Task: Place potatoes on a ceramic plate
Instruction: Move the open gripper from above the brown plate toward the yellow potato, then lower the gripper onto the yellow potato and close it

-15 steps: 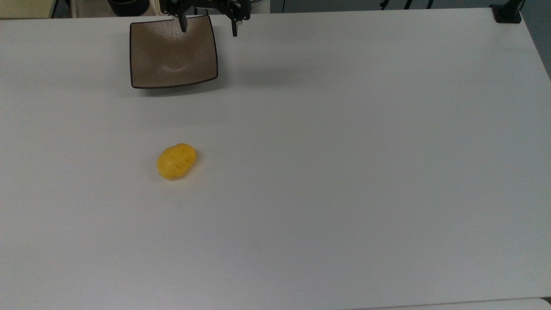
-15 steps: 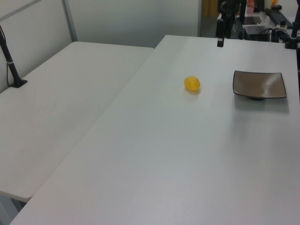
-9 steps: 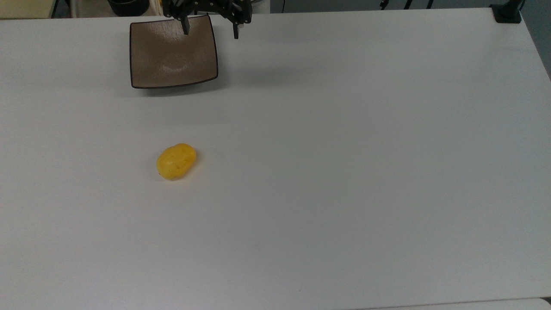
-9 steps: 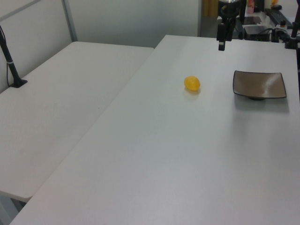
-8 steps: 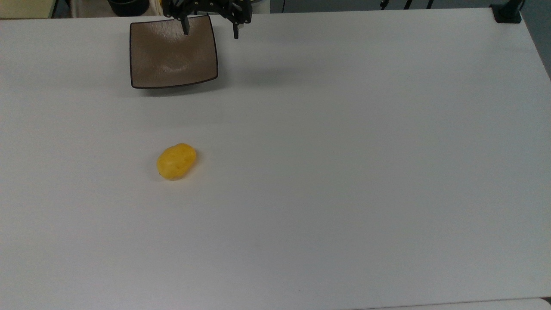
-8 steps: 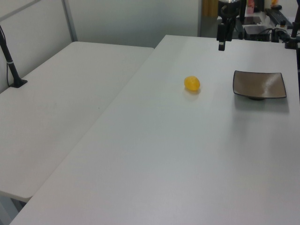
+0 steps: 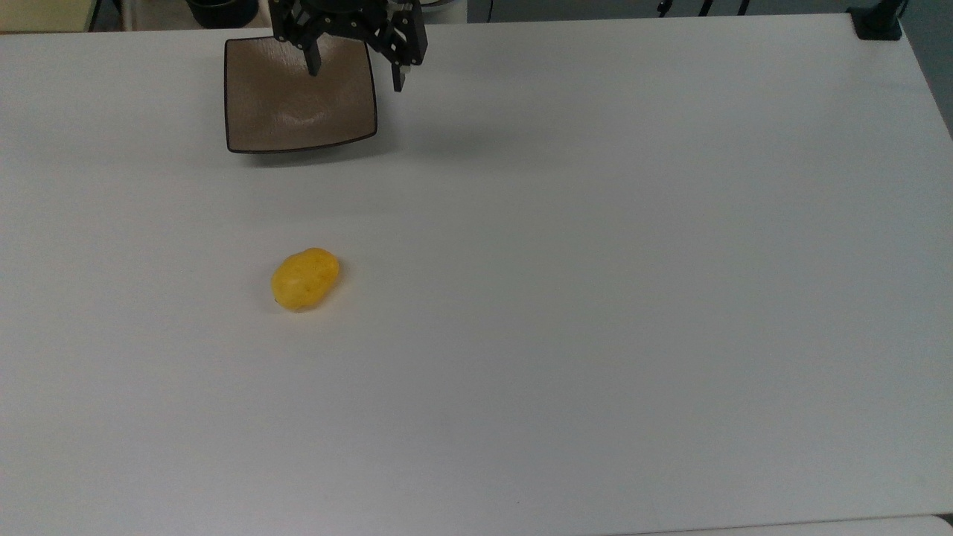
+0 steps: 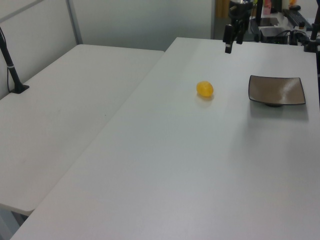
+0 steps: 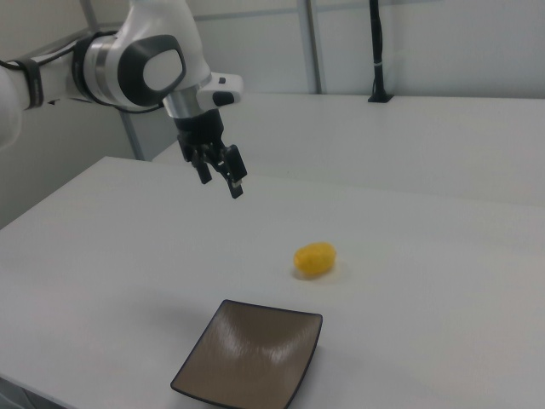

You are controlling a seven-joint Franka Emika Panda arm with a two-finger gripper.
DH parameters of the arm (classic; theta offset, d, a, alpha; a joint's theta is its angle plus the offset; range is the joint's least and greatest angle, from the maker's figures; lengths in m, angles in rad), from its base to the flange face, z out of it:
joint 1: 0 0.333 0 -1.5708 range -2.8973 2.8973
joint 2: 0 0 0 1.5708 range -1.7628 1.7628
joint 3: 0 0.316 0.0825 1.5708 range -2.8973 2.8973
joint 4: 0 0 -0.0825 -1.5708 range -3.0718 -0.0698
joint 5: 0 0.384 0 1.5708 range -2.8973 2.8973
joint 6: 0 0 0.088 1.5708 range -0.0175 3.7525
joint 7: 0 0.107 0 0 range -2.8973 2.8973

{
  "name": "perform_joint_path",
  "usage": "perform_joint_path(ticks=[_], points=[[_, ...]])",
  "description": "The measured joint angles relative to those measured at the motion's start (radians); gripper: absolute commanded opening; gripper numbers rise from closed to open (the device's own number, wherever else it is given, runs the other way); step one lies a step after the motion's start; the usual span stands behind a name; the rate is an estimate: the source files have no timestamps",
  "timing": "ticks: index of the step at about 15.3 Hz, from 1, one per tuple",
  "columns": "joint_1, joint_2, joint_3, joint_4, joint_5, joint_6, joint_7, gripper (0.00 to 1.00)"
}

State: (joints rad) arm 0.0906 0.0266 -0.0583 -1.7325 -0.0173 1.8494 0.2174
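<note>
The potato [image 7: 304,279] lies on its side on the white table [image 7: 595,298], alone, with bare tabletop all round it. It is bright yellow, smooth and oval, with a few small dark specks on its skin. Nothing touches it. In the right view it [image 9: 315,259] sits beyond the plate's far corner; in the left view it [image 8: 205,89] sits to the left view's left of the plate.

The plate [image 7: 298,104] is well apart from the potato, toward the top view's upper edge and near the table's far border there. It is a square, shallow brown dish with a thin dark rim, slightly raised edges and a faintly streaked shine. It holds nothing. The left view shows it [image 8: 276,90] resting flat; the right view [image 9: 247,358] shows it near the table's near edge.

The gripper [image 7: 354,76] hangs in the air above the table, well apart from the potato. In the top view one finger overlaps the plate's upper part and the other falls just past the plate's right edge. Its two fingers are spread wide and hold nothing. In the right view the gripper [image 9: 220,175] points down and tilts, carried by the white and grey arm [image 9: 128,60]. The left view shows the gripper [image 8: 230,45] above the table's far part, beyond the potato.
</note>
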Motion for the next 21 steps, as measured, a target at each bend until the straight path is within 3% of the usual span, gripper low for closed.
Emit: perform_joint_path(ticks=[3,8,16,21], points=[[-0.004,0.033,0.0,-0.005,0.0,0.077,0.185,1.0],[-0.044,0.075,0.0,-0.006,0.0,0.208,0.34,1.0],[-0.105,0.209,-0.001,-0.008,0.0,0.352,0.44,1.0],[-0.141,0.379,-0.002,-0.008,-0.001,0.605,0.445,1.0]])
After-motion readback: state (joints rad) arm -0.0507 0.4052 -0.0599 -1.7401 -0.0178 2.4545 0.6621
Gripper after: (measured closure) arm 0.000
